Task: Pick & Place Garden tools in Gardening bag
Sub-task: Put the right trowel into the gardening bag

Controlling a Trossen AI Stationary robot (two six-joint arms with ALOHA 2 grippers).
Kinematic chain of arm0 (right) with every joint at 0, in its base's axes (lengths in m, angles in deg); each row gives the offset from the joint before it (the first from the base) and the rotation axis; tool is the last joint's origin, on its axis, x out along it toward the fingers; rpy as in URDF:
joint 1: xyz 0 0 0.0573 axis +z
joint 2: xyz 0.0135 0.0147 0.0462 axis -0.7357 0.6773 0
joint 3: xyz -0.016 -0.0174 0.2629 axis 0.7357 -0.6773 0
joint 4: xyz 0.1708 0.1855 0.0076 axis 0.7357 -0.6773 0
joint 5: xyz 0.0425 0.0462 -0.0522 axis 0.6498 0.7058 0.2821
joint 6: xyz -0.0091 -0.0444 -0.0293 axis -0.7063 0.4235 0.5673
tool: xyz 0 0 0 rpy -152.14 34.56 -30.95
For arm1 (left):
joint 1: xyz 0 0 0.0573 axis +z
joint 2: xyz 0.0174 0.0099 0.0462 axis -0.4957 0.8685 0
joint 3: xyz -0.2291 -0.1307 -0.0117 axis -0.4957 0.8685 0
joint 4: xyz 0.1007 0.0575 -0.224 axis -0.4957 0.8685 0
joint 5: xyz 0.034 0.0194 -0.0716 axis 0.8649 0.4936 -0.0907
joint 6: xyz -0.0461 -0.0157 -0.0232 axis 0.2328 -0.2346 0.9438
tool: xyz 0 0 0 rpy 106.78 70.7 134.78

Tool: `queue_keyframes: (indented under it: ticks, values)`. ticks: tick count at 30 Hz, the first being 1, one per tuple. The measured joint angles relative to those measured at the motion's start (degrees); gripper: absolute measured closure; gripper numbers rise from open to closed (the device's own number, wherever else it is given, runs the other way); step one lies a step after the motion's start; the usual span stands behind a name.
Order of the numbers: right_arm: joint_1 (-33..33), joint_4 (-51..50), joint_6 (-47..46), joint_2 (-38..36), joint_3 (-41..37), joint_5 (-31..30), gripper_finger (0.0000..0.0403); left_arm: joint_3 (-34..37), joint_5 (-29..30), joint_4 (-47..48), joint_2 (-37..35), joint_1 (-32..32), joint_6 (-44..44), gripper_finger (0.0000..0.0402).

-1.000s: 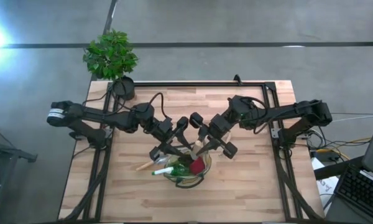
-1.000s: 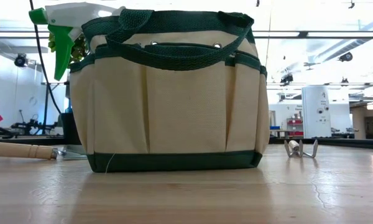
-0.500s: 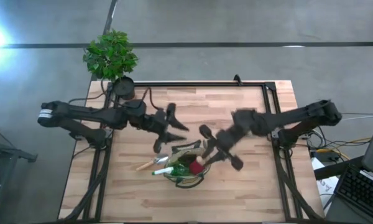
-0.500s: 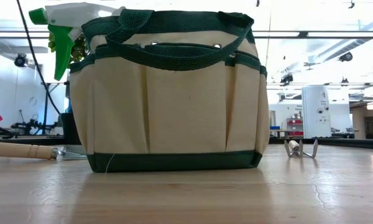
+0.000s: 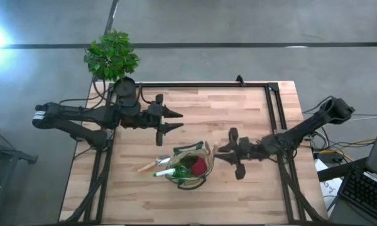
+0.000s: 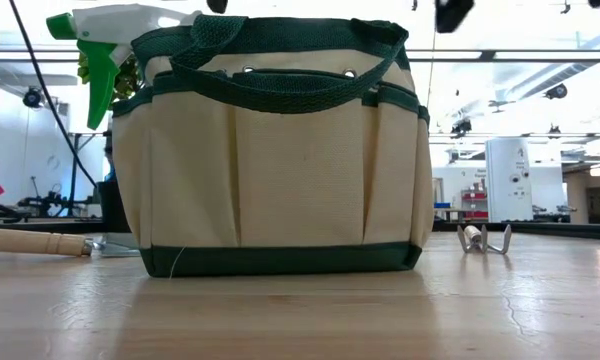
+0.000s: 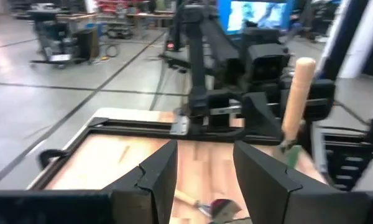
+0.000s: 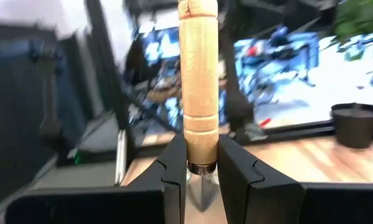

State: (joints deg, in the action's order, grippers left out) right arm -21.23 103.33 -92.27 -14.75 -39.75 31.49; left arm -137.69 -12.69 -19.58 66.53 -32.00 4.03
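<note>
- Two grippers at work: right gripper (image 8: 198, 177), fingers clamped on a wooden-handled tool (image 8: 198, 81), just beside the gardening bag (image 5: 190, 164); left gripper (image 5: 173, 120) hangs empty, fingers spread, behind the bag.
- Spray bottle (image 6: 105, 50) sits inside; hand rake (image 6: 483, 238) lies on the surface (image 6: 310, 310).
- Advice: centre the tool over the mouth, metal end down, avoid handles, then release.
- No readable writing.
</note>
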Motion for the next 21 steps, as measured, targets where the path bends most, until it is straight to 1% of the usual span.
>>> queue_keyframes:
  ticks: [2, 4, 8, 11, 14, 16, 21]
  values:
    - [2.75, 6.58, 0.63, 1.42, -2.50, -5.08, 0.0356, 0.00, 2.93, 1.32, -0.19, 0.05, -0.16, 0.0241]
    - [5.34, 9.89, 2.61, 3.06, -3.51, -8.74, 0.0356, 0.00, 5.92, 2.04, -0.18, 0.07, -0.20, 0.0241]
    - [9.32, 10.85, 4.37, 6.53, -2.82, -18.88, 0.0356, 0.02, 7.63, 3.36, 0.00, 0.13, -0.21, 0.0241]
    - [10.34, 10.77, 5.34, 10.69, -1.71, -22.90, 0.0356, 0.04, 7.61, 3.43, 0.04, 0.11, -0.21, 0.0241]
    - [10.22, 12.64, 2.81, 14.80, -1.36, -24.85, 0.0356, 0.04, 7.59, 3.35, 0.03, 0.11, -0.21, 0.0241]
    - [9.98, 15.56, 1.92, 17.76, -1.40, -25.66, 0.0356, 0.04, 7.59, 3.31, 0.04, 0.11, -0.20, 0.0241]
    - [9.88, 23.66, 4.52, 23.71, -1.45, -25.95, 0.0356, 0.04, 7.55, 3.38, 0.04, 0.11, 0.12, 0.0241]
